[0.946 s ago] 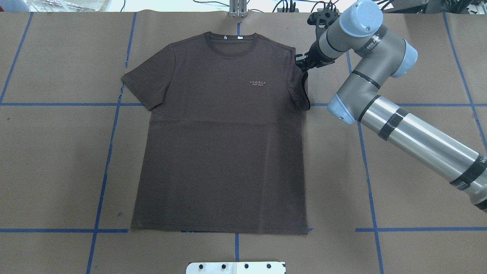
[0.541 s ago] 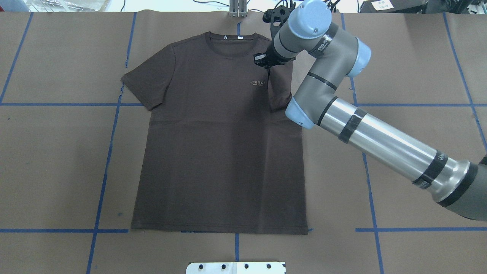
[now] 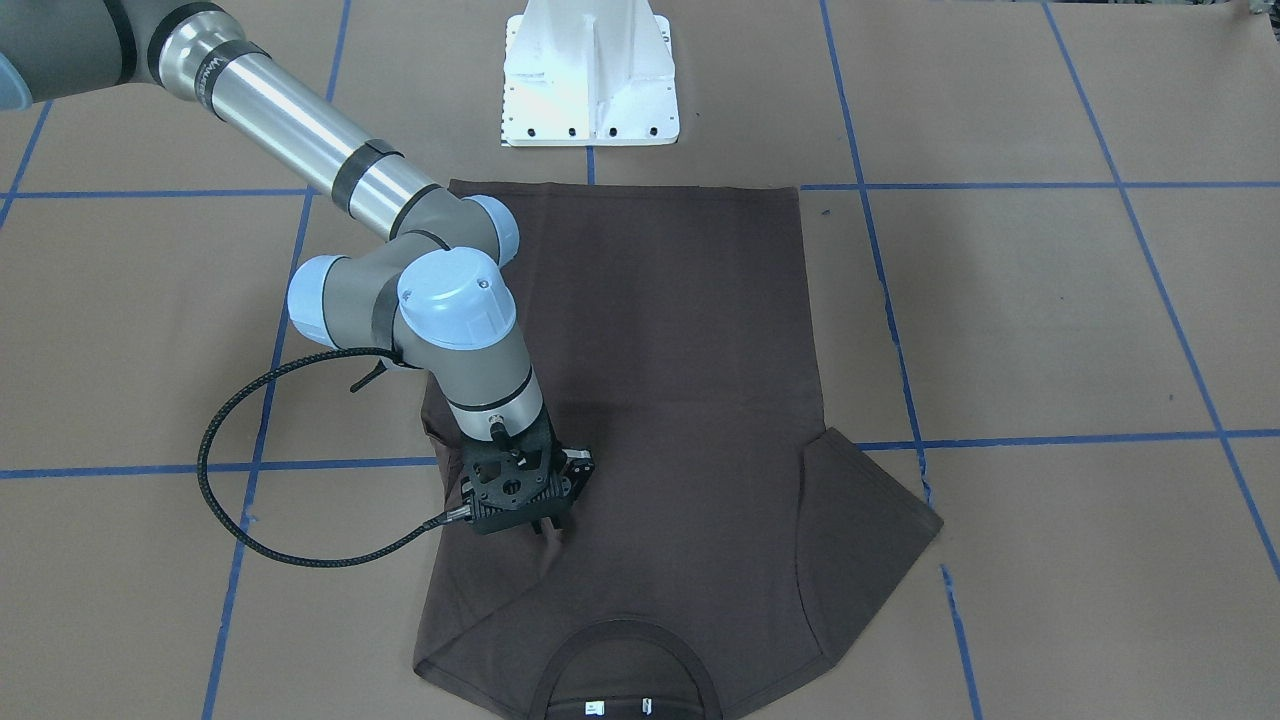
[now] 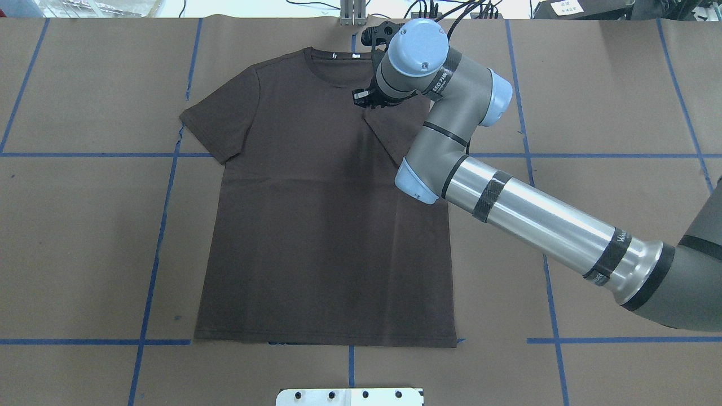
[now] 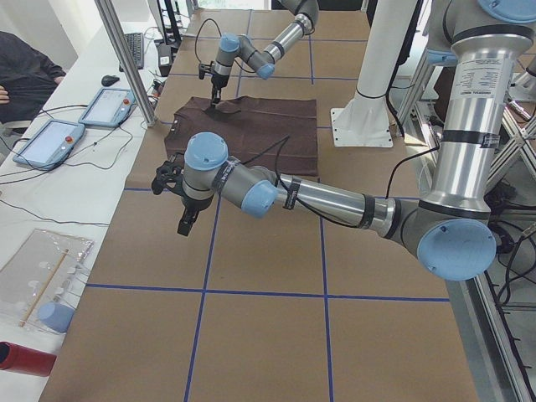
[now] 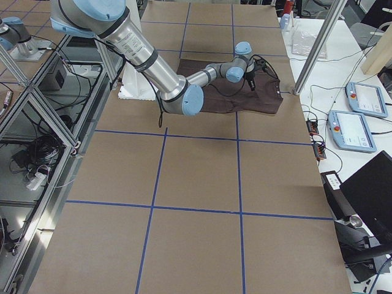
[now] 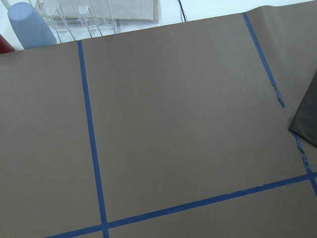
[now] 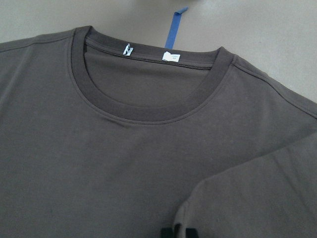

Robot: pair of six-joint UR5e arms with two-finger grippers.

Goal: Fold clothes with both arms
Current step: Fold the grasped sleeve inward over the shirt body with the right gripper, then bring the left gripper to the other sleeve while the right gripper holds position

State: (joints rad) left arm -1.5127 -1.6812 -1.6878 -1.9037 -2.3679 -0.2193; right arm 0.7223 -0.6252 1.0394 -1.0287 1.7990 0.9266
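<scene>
One T-shirt [image 4: 316, 237] | right tool [image 4: 362, 100] releases folded sleeve [image 4: 397, 127] | left tool [image 5: 185, 224] apart

I see the table [image 4: 84, 254] covered in brown paper and marked into large squares by blue tape [image 4: 151, 265]. One strip looks ragged in my left wrist view. A white bolted plate [image 3: 590, 75] sits on the paper at the robot's edge. Along the operators' side runs a white bench [image 5: 75, 193] with two tablets [image 5: 105, 106] lying close together, and a keyboard [image 5: 134, 50] and mouse [image 5: 110, 80] beyond them. Nearer that camera I can make out a clear plastic tray [image 5: 42, 272], a pale blue cup [image 5: 57, 316] and a red cylinder [image 5: 25, 358]. A slanted metal post [image 5: 126, 59] rises from the bench edge. A person [image 5: 18, 63] in dark clothing shows at the frame's edge. In the right-hand view, what looks like a black laptop [image 6: 367, 190] rests on the bench.
</scene>
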